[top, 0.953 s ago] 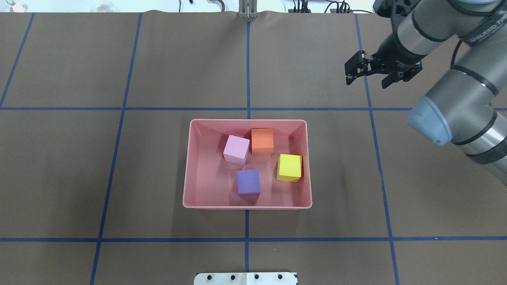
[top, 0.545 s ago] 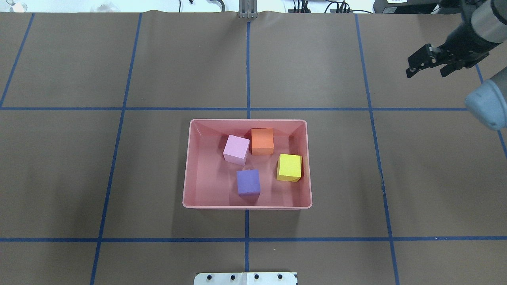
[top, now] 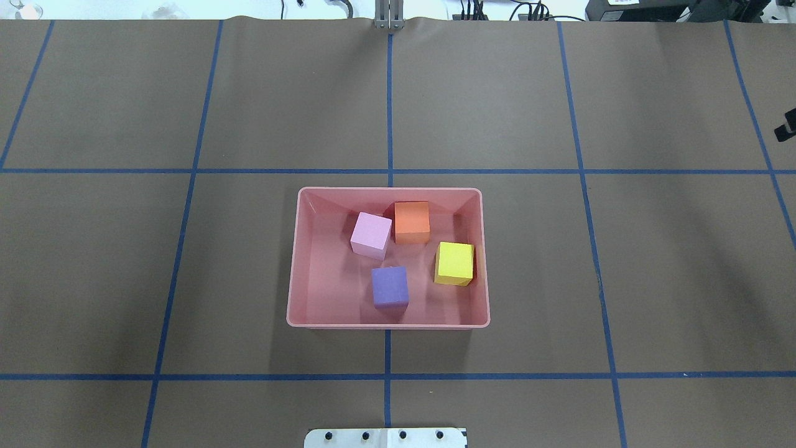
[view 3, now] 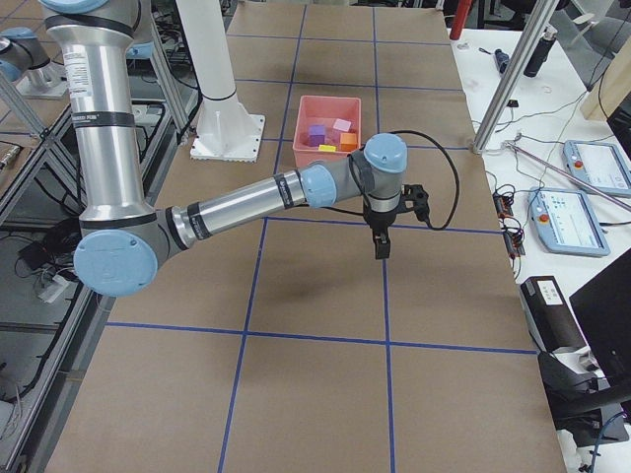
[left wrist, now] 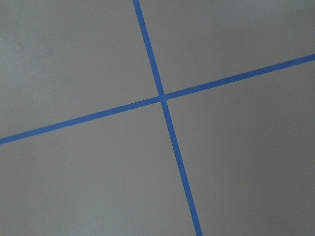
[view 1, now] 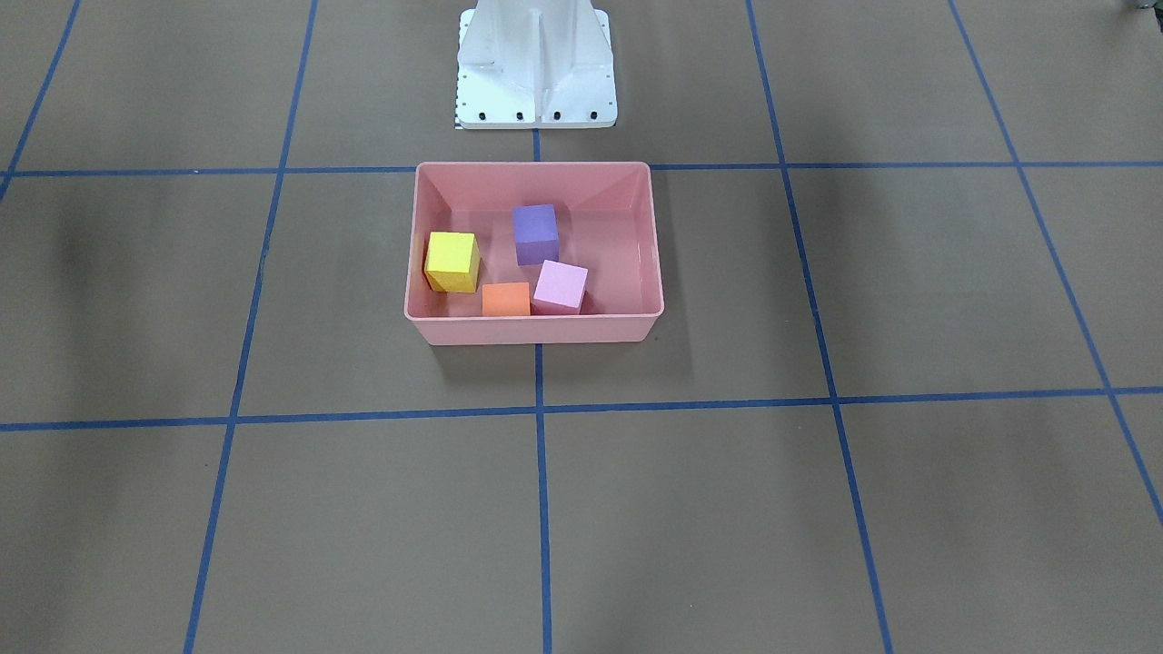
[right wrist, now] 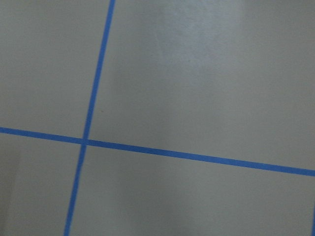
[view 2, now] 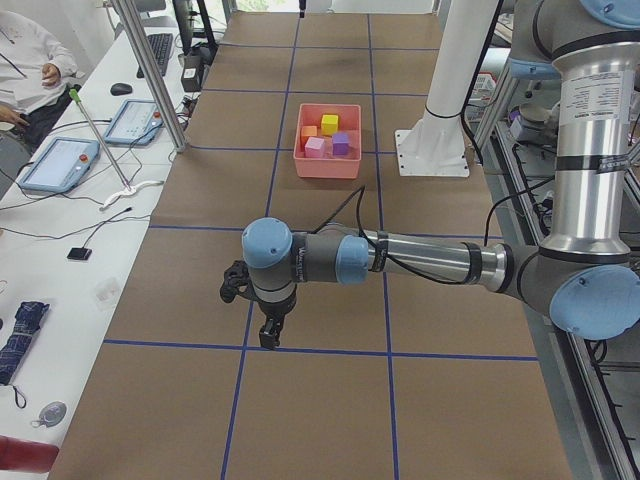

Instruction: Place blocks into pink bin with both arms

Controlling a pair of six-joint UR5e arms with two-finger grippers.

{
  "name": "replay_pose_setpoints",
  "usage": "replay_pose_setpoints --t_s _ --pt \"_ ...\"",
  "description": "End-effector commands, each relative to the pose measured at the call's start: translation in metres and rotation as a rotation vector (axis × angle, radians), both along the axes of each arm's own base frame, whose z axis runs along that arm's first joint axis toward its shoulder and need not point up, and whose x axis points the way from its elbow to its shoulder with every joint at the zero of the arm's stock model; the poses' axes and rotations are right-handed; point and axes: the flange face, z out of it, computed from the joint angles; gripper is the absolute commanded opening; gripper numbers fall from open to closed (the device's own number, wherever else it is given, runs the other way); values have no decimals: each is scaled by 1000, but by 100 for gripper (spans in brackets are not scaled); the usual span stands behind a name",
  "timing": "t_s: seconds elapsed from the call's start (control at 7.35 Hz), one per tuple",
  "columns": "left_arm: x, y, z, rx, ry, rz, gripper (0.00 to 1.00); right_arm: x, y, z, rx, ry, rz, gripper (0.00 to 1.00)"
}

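My left gripper (view 2: 268, 335) and right gripper (view 3: 381, 246) hung well apart from the bin (top: 388, 188); spread or pressed together, I couldn't tell. The orange (top: 411, 221), yellow (top: 454, 261), pink (top: 371, 233) and purple (top: 390, 286) blocks lay inside the bin. Nothing seemed left.

The table (top: 124, 93) is covered edge to edge in a matte brown sheet, marked into large squares by blue tape lines (top: 389, 112). Two things rest directly on it. The pink bin (top: 294, 280) sits flat near the middle, astride the centre line and between two cross lines, its long sides parallel to them. The white base (view 1: 536, 68) stands on the same centre line, just across the cross line on the robot's side of the bin.
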Motion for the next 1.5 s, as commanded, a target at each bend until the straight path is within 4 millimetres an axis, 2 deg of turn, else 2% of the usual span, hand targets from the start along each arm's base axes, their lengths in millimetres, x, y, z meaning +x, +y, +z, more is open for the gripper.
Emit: replay_pose_setpoints --t_s 0.0,0.14,0.27,0.41,0.54,0.68,1.36 --pt "1 10 9 -30 4 2 100 66 51 87 -51 28 -6 100" --pt "2 10 -1 -9 18 2 100 87 72 114 -60 37 -12 100" --pt "2 8 -6 5 16 2 100 98 93 132 -60 40 -27 100" --pt "1 7 2 7 16 1 100 106 114 147 -81 38 -22 100" --pt "-2 7 -8 50 17 -6 100 112 131 159 -106 35 -6 100" --pt "-2 6 -8 54 17 -5 100 120 140 163 -118 33 18 100" --pt "-2 11 -4 46 17 -6 100 123 142 161 -127 26 40 100"
